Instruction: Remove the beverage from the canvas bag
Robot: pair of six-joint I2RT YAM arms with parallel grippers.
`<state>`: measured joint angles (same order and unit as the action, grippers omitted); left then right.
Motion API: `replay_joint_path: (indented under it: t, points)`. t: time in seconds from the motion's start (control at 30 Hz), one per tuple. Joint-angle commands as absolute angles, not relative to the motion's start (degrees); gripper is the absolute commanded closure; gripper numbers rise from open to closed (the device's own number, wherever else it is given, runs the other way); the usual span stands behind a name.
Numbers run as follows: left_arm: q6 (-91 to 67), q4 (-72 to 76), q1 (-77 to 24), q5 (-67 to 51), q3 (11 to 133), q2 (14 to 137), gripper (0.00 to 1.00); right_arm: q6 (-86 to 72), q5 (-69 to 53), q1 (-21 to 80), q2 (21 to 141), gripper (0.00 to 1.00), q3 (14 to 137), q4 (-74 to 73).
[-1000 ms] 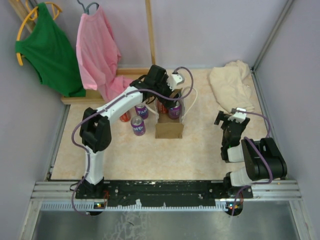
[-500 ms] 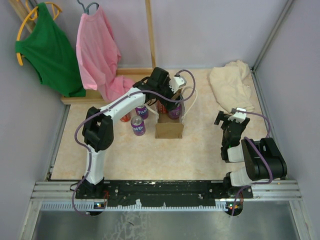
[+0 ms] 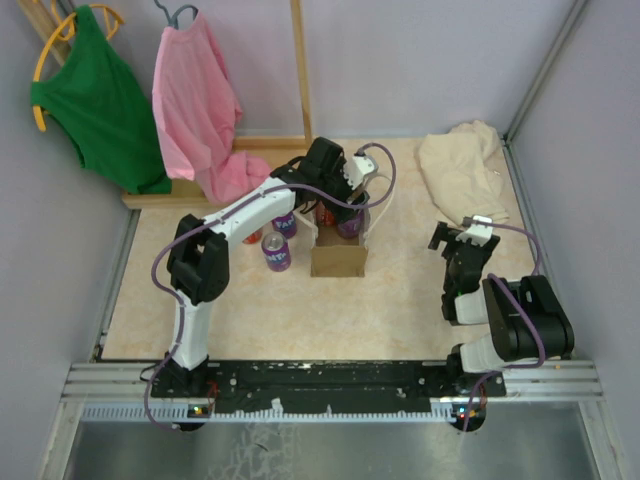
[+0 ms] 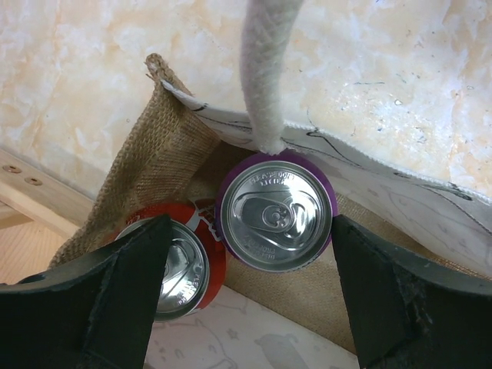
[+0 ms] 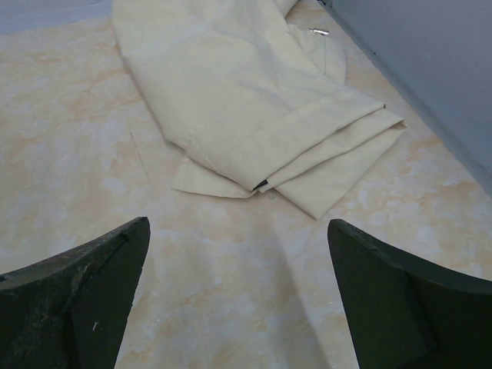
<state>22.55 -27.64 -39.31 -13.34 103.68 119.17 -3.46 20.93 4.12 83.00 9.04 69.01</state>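
Observation:
The tan canvas bag (image 3: pixel 338 252) stands upright mid-table with white rope handles. Inside it are a purple can (image 3: pixel 349 223) and a red can (image 3: pixel 325 214). My left gripper (image 3: pixel 343 200) hovers open just above the bag's mouth. In the left wrist view, the purple can (image 4: pixel 277 211) sits between the open fingers and the red can (image 4: pixel 183 261) lies partly under the left finger (image 4: pixel 115 300). A rope handle (image 4: pixel 267 69) crosses above the purple can, and the bag's burlap wall (image 4: pixel 154 161) shows. My right gripper (image 3: pixel 458 236) is open and empty over bare table in its own view (image 5: pixel 238 231).
Two purple cans (image 3: pixel 276 252) (image 3: pixel 284 222) and an orange one (image 3: pixel 251 233) stand left of the bag. A cream cloth heap (image 3: pixel 462 170) (image 5: pixel 254 92) lies at the back right. A green shirt (image 3: pixel 95 100) and a pink shirt (image 3: pixel 195 110) hang on a wooden rack at the back left.
My left gripper has shifted a little right and nearer, settling over the bag's open mouth. The right arm has not moved.

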Motion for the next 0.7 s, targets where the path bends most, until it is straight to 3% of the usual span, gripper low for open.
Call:
replay_joint_path:
  t: [0.0,0.67]
  points:
    - [22.2,-30.0,-40.7,-12.4,101.8,120.9,0.1,-2.8,22.0,4.6,83.2,0.01,9.8,71.5]
    - [22.0,-38.7,-41.2,-6.2,108.1,121.8,0.02,-2.8,22.0,4.6,83.2,0.01,9.8,71.5]
